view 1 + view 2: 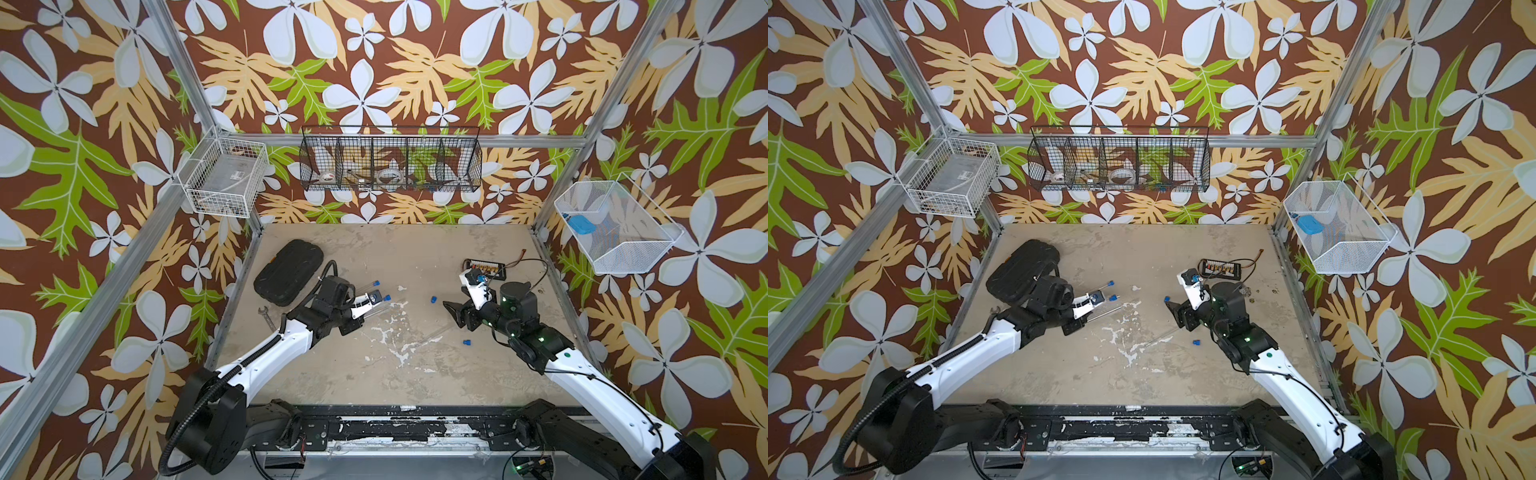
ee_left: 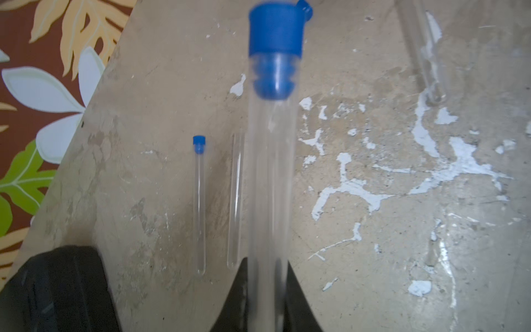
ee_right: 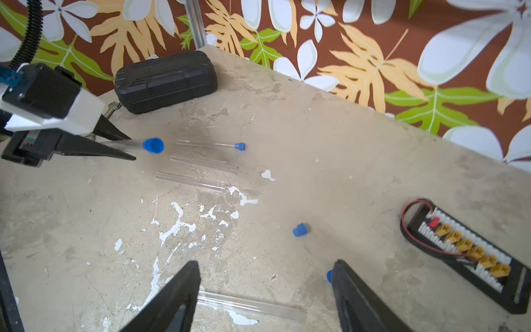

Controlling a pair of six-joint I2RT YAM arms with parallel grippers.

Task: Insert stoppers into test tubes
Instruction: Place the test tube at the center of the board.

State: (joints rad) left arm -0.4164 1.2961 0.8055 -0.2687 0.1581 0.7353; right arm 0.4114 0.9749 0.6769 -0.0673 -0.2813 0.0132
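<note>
Left gripper (image 3: 132, 148) is clamped on a clear held tube (image 2: 273, 172), lifted off the table (image 1: 415, 374), and a blue stopper (image 2: 275, 43) is seated in that tube's mouth. Just beside it, 3 more tubes lie on the table, roughly parallel to each other. These are a capped tube (image 3: 209, 145) with its own blue plug (image 3: 240, 146) pushed into the end, then a nearer empty tube (image 3: 204, 162) and a farther empty tube (image 3: 191, 181), both open-mouthed.

Across the table the right gripper (image 3: 267, 263) hovers high with its jaws spread wide, gripping nothing. A 5th tube (image 3: 247, 304), also unplugged, lies on the table just by its fingers.

2 stoppers rest loose on the table, apart from every tube mouth. A loose stopper (image 3: 300, 230) sits out ahead of the right jaws. Another stopper (image 1: 467, 342) sits close to the right arm and is partly hidden behind a finger in the right wrist view.

A black case (image 1: 289, 272) lies at the table's far left with a grey wrench (image 1: 264, 312) near it, and a connector board (image 3: 471, 258) with wires lies at the far right
</note>
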